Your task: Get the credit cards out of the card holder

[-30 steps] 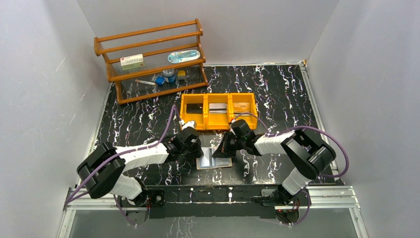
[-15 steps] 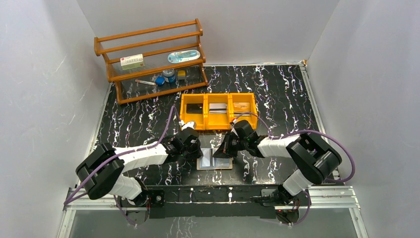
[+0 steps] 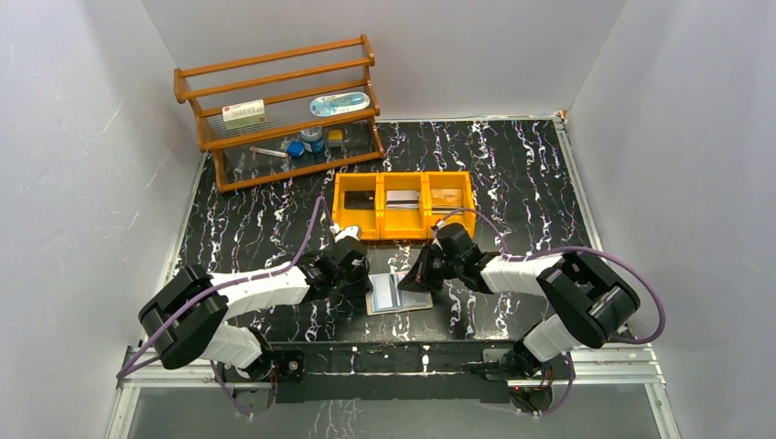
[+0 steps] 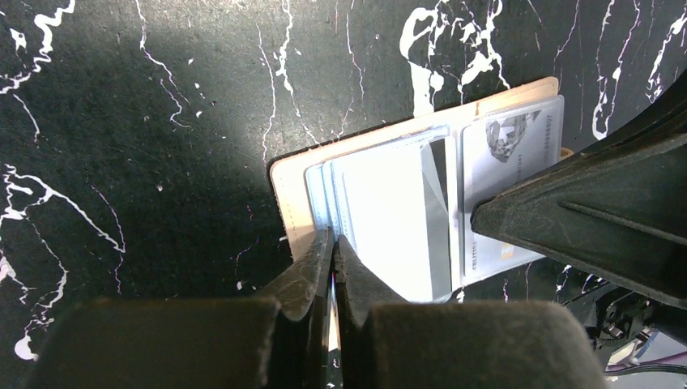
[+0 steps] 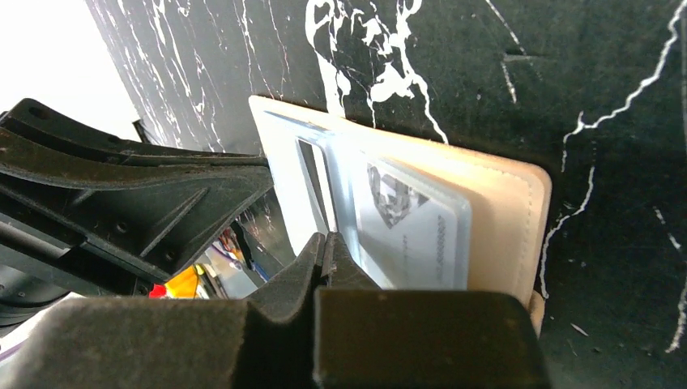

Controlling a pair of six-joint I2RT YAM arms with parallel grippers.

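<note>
Left wrist view: left pincer [image 4: 332,243] and right pincer [image 5: 326,241], both closed, met the open card holder [image 4: 288,190] on the bench [image 4: 154,121], where pinching pocket film instead of the credit cards [image 4: 510,162] could have dragged it.

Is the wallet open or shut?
Open. The wallet lies spread flat, both pocket sides facing up, a grey card tucked inside.

In card holder [image 4: 285,194], silver-grey card [image 4: 512,178]: portrait emblem, lines of small print along its edge, not legible; no other text readable
</note>
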